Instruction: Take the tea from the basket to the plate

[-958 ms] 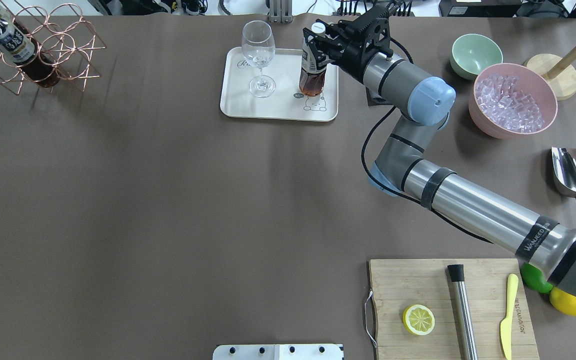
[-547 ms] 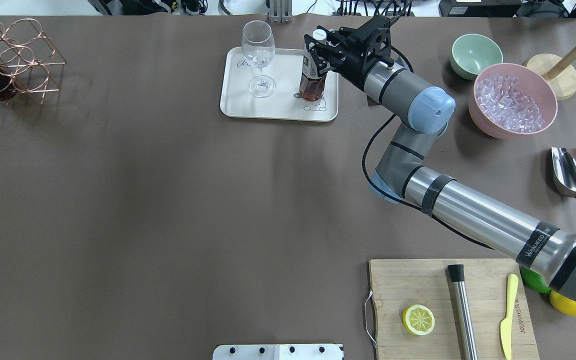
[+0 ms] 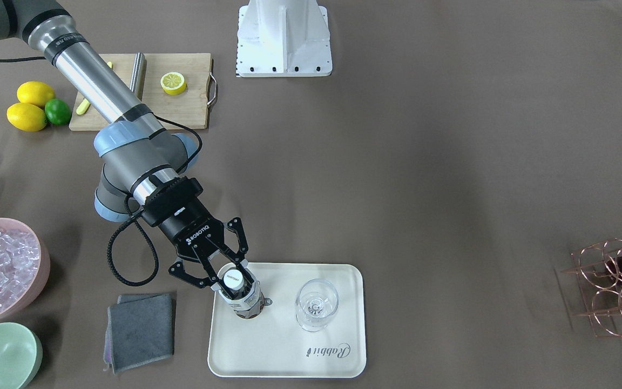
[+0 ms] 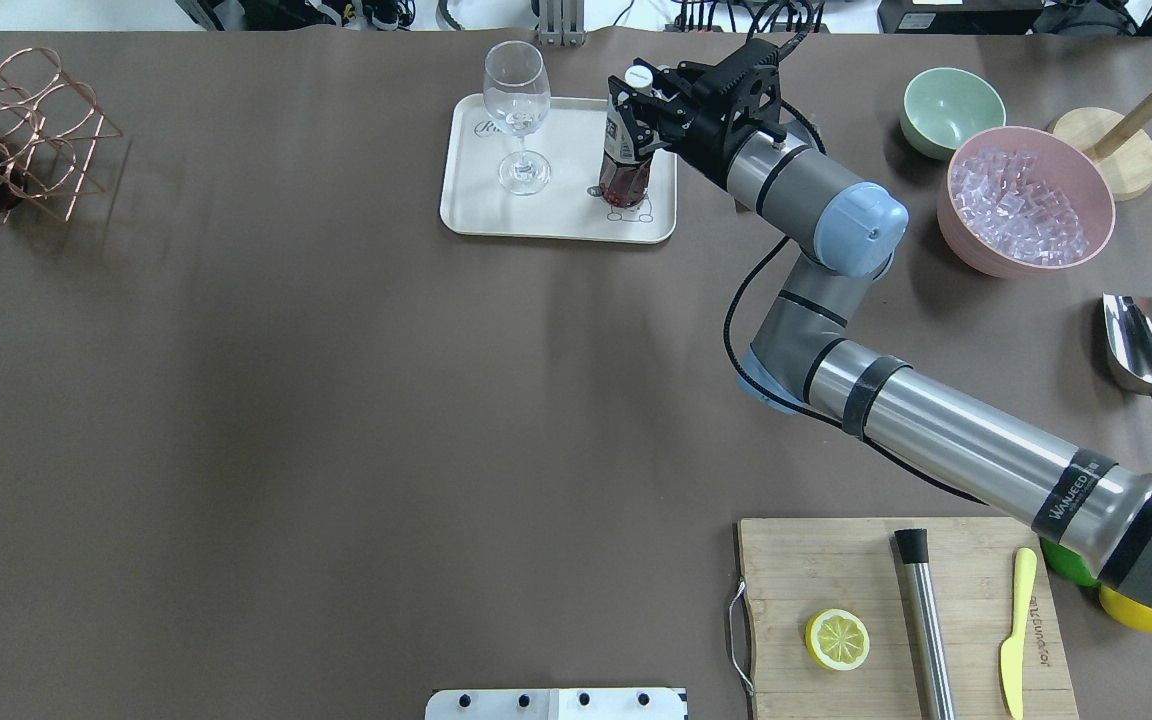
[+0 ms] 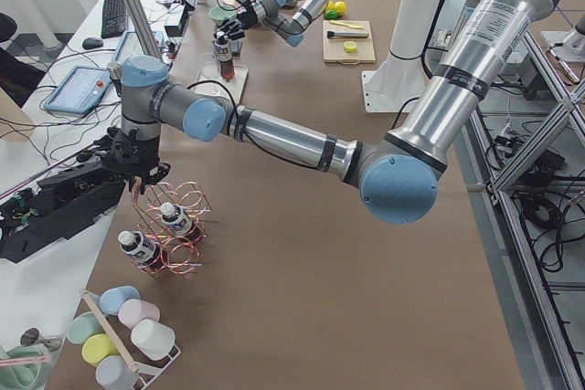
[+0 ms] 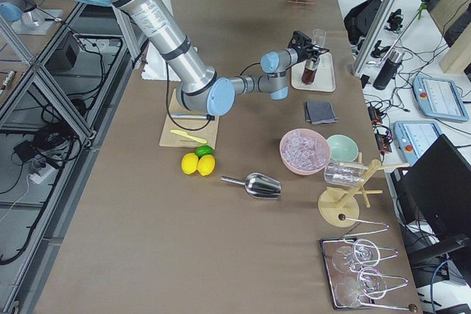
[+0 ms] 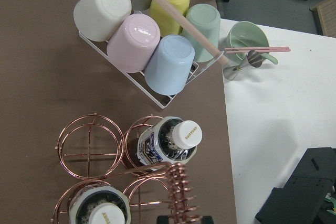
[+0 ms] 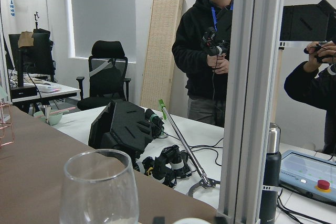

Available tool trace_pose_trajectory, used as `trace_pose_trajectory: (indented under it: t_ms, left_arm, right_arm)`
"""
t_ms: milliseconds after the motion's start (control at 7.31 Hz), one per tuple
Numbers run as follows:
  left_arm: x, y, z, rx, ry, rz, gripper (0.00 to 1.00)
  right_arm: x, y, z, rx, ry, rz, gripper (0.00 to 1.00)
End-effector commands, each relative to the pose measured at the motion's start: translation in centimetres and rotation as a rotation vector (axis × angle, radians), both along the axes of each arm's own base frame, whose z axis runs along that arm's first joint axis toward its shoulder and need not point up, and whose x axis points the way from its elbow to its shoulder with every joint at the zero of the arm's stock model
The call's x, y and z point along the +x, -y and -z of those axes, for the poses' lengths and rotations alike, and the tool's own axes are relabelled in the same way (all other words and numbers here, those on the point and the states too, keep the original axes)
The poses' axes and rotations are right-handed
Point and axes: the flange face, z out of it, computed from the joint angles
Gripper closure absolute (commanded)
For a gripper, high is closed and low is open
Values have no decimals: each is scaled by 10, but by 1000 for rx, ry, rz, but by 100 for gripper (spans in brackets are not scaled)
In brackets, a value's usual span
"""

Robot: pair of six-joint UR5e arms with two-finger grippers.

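One tea bottle (image 4: pixel 626 150) stands upright on the cream plate (image 4: pixel 556 215), over the bear drawing and beside a wine glass (image 4: pixel 516 110). My right gripper (image 4: pixel 636 103) is shut on that bottle's neck just under the white cap; the front view shows the gripper (image 3: pixel 234 283) the same way over the bottle (image 3: pixel 243 300). The copper wire basket (image 4: pixel 26 110) sits at the far left of the table with two more tea bottles (image 7: pixel 170 142) in its rings. My left gripper (image 5: pixel 137 175) is at the top of the basket's tall handle (image 7: pixel 178 192), shut on it.
A pink bowl of ice (image 4: pixel 1026 200) and a pale green bowl (image 4: pixel 951 110) stand right of the plate, with a grey cloth (image 3: pixel 141 329) between. A metal scoop (image 4: pixel 1146 350), a cutting board (image 4: pixel 896 610) with lemon, and a rack of pastel cups (image 7: pixel 152 30) near the basket.
The basket has slid left toward the table's edge and levelled out. My right gripper still holds the tea bottle upright on the plate.
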Motion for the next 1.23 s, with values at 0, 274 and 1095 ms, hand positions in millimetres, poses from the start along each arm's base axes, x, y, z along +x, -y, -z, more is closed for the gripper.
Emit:
trace_pose_trajectory:
  t_ms: [0,274,1095]
  left_arm:
    - [-3,-2,-4,37,22,-53,3]
    - [-11,-1,11,55,17,-37,3]
    - [-34,-216,-124,571,171,-1024,6]
  right_arm:
    - [-1,-2,0,1,1,1,100]
    - [-1,-3,2,10,-8,-9,46]
    - [58,17,32,44,-23,37,0]
